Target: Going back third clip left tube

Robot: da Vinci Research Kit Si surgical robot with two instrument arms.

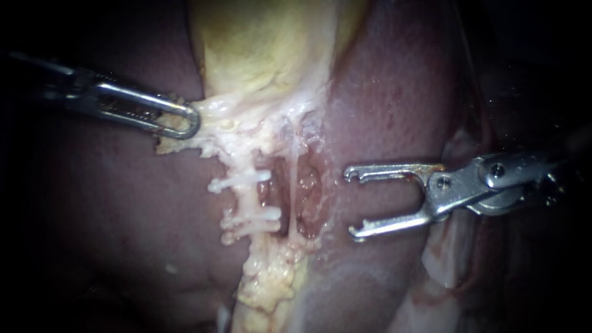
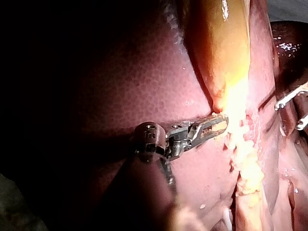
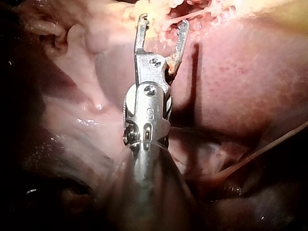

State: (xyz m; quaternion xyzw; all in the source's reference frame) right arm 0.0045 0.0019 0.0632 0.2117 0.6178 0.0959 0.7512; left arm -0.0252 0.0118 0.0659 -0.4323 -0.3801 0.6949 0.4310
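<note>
The liver [image 1: 123, 216] fills most of the endoscope view, dark red on both sides of the field. The gallbladder [image 1: 265, 43] lies yellow at top centre, narrowing downward into a band of pale tissue [image 1: 240, 132].

My left instrument [image 1: 182, 120] enters from the left. Its jaws are clenched on the pale tissue at the gallbladder's lower edge. The left wrist view confirms this: the left instrument's [image 2: 219, 126] jaws lie together on the tissue just below the gallbladder's [image 2: 221, 48] tip.

My right instrument [image 1: 351, 203] enters from the right. Its jaws are spread wide and released, gripping nothing, with the hooked tips over bare liver. They stand near the dissected pocket but do not touch it. In the right wrist view the right instrument's [image 3: 163, 20] jaws show a clear gap.

The left tube [image 1: 246, 197] runs vertically below the pale tissue. White clips [image 1: 243, 180] cross it: one upper, two close together lower down. A thinner second tube [image 1: 295, 185] runs beside it, between the left tube and the right jaws.
</note>
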